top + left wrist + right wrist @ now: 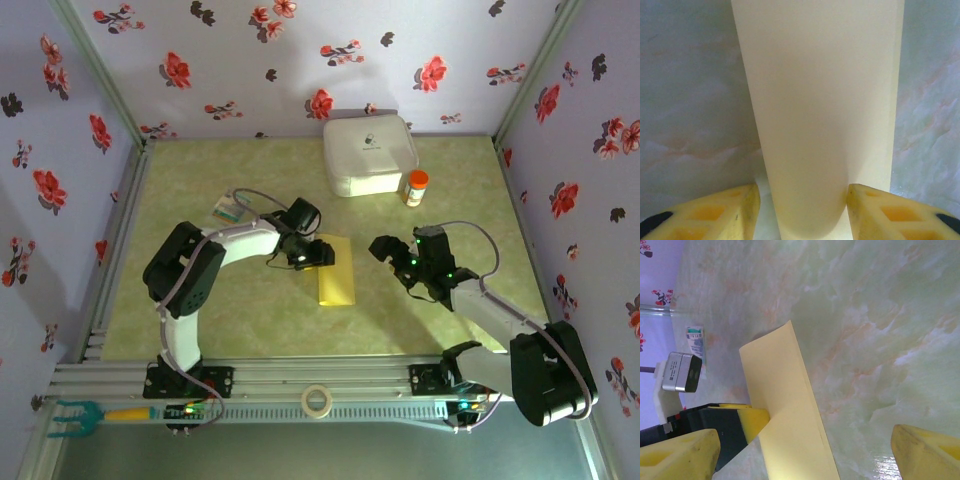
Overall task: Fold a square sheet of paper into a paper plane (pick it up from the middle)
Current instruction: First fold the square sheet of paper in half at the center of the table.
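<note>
Left pincer [304, 254] straddles the square sheet of paper [338, 278], grip unclear; right pincer [393, 256] gapes empty, so best press the crease squarely.

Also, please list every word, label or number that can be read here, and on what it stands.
No text can be read.
white box: small dark mark on the lid, too small to read.
teal-and-white card: print, blurred.
orange-capped bottle: label, too small to read.
yellow paper: blank on the visible side.
</note>
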{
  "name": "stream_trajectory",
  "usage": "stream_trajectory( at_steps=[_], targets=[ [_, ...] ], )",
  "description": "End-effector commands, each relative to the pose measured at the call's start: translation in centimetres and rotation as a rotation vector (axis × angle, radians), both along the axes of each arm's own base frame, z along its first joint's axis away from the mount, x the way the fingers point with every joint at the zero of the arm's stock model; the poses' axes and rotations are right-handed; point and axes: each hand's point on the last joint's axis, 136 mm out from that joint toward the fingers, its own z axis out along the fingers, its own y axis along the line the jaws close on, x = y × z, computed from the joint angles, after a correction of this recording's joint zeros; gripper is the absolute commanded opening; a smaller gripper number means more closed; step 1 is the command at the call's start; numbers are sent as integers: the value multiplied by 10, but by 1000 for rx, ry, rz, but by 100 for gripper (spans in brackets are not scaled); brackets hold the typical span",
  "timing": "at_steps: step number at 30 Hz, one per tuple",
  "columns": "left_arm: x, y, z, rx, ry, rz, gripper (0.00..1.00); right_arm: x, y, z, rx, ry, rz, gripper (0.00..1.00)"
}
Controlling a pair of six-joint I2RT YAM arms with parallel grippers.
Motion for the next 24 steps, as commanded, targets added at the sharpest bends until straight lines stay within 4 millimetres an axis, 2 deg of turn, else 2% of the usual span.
stream_trajectory(
  at_steps=[1, 7, 16, 24],
  targets=[
    [-1, 7, -14, 57, 24, -17, 51, 2, 1, 1, 14, -2, -4, 89],
    [0, 9, -20, 80, 31, -11, 54, 2, 1, 0, 14, 3, -5, 89],
    [-2, 20, -33, 168, 48, -4, 53, 2, 1, -2, 12, 9, -7, 89],
    [-4, 21, -40, 196, 56, -16, 53, 1, 0, -4, 8, 14, -6, 90]
  ],
)
